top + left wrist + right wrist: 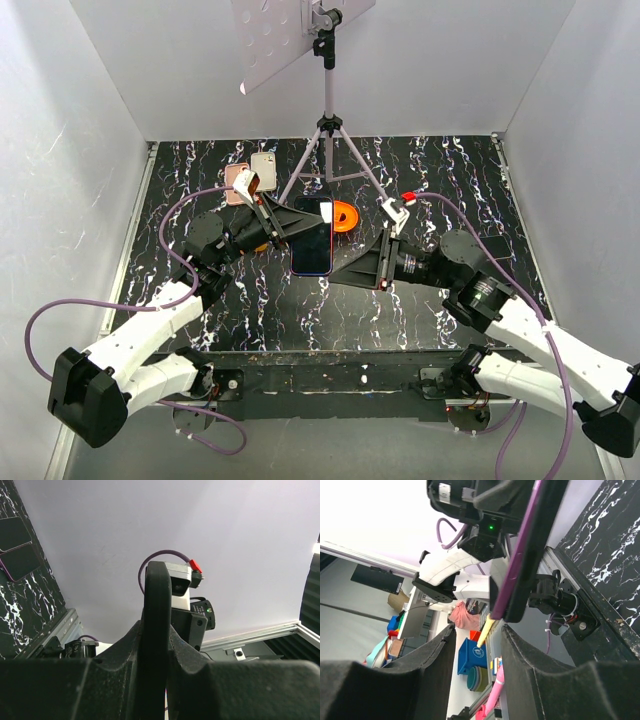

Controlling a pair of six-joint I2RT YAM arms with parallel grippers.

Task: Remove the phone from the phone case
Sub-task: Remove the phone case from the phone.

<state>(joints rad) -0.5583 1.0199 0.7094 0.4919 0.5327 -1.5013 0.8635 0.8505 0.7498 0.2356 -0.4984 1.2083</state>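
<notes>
Above table, phone in purple case

A robotics lab test cell: white walls enclosed a black marbled table with bolted robot arms and a tripod; cluttered storage bins filled the room beyond.

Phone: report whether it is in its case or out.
In. The right wrist view shows the purple rim of the case hugging the dark phone along its whole visible edge, with no gap between them.
</notes>
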